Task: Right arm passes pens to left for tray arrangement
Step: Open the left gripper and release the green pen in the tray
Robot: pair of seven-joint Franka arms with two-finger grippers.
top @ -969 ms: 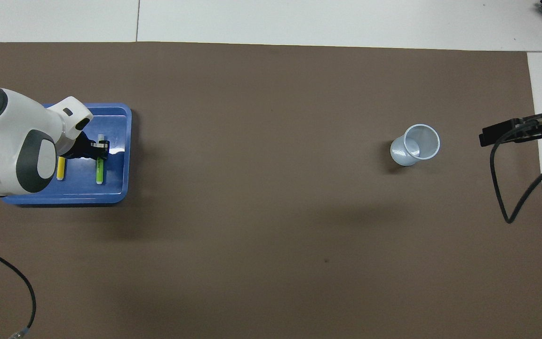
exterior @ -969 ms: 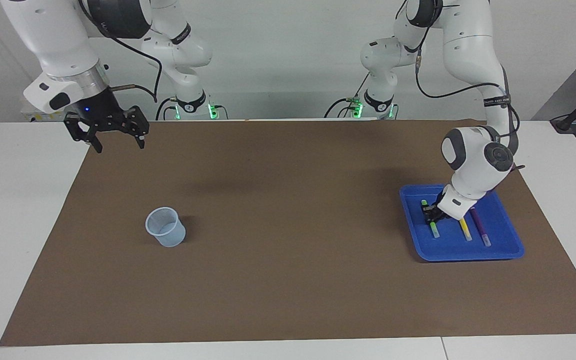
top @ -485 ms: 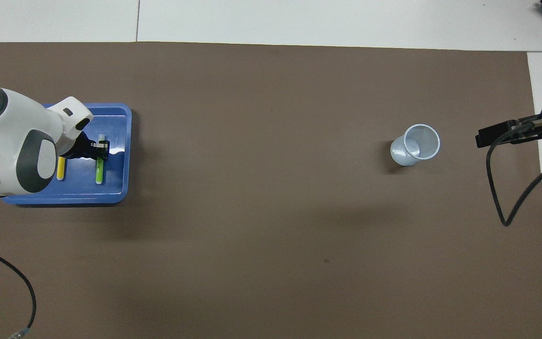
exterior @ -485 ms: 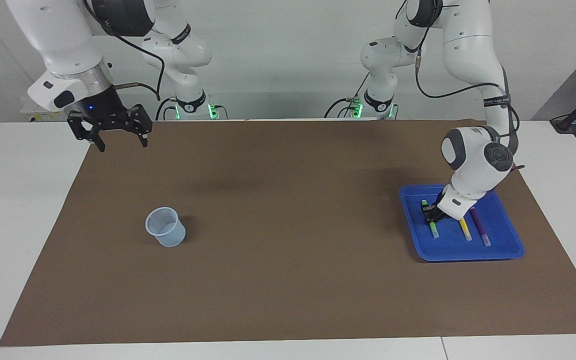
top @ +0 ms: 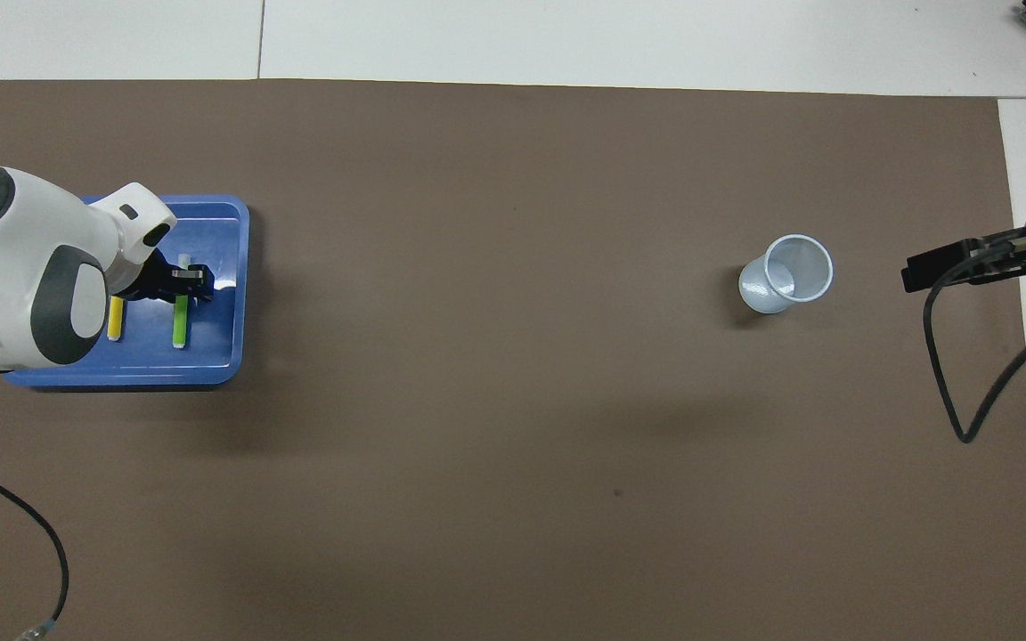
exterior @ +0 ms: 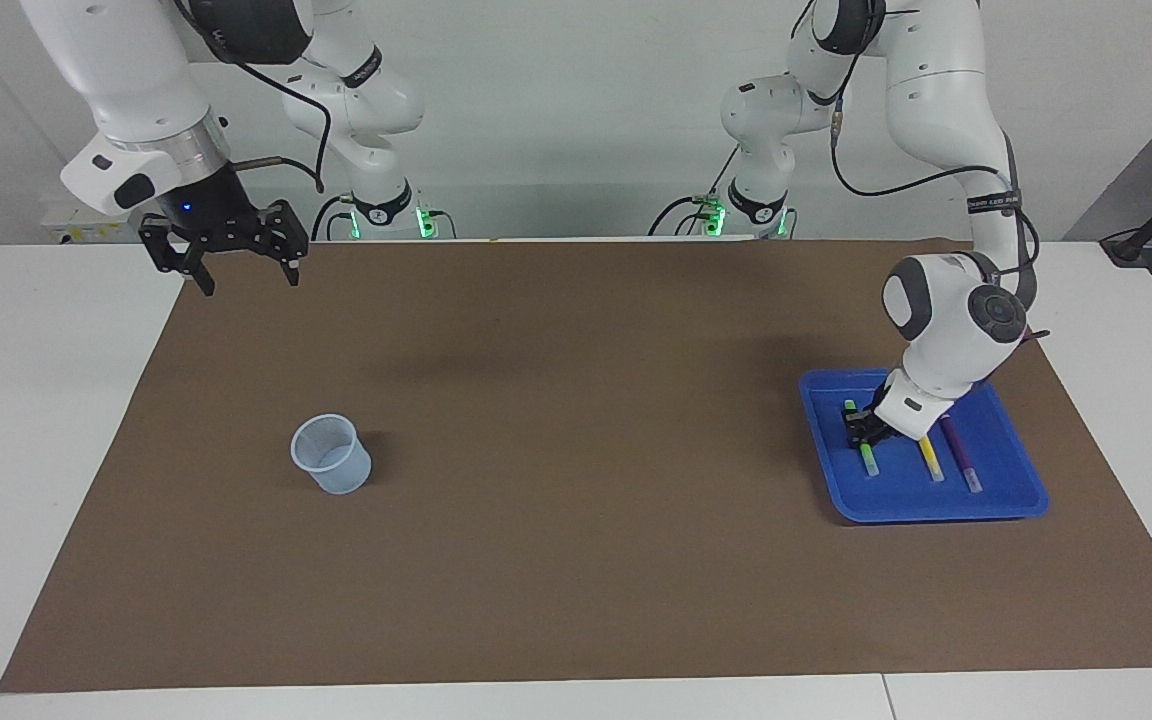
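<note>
Left claw [exterior: 865, 430] straddles green pen [exterior: 868, 461] in tray [exterior: 936, 505].

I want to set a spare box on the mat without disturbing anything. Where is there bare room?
The widest bare stretch of the mat lies between the cup and the tray, and along the edge farthest from the robots. It is crowded in the tray, where the left hand sits over the green pen beside the yellow pen and purple pen.

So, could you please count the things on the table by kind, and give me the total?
Pens: 3, green, yellow, purple, all in the tray
Tray: 1
Cup: 1
Total: 5
</note>
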